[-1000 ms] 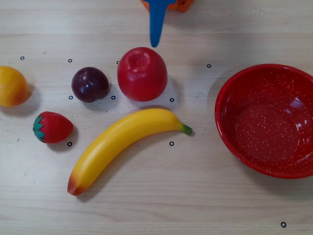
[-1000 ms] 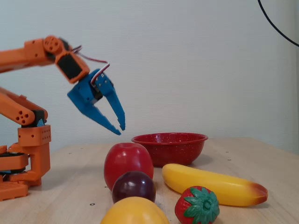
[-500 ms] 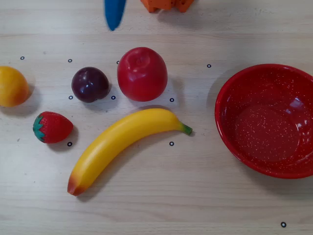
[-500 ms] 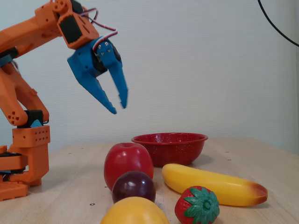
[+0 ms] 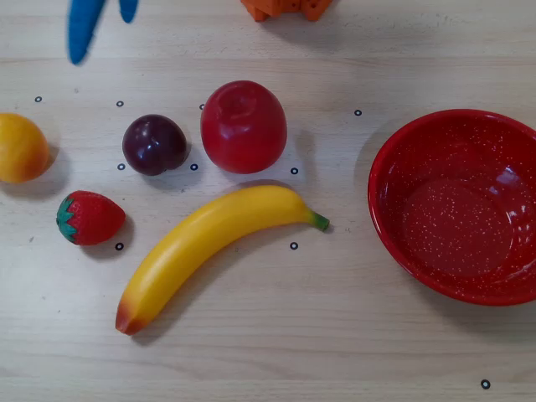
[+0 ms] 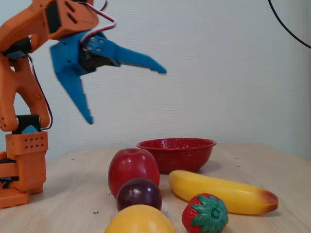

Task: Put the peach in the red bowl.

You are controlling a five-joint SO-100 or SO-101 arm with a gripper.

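Progress is judged nil: the peach [image 5: 21, 148] sits on the table [image 5: 335, 335] at the left edge of the overhead view, well apart from the red bowl [image 5: 394, 163] at the right, which is empty. The gripper [image 6: 127, 96] hangs high above the table, jaws spread wide and holding nothing (approach and grasp all remain).

Overhead view looks straight down on the desk [image 5: 268, 335]. Fixed view sits low at desk [image 6: 272, 165] level, close, facing fruit. Both share the red bowl [image 5: 394, 167] [image 6: 176, 155].
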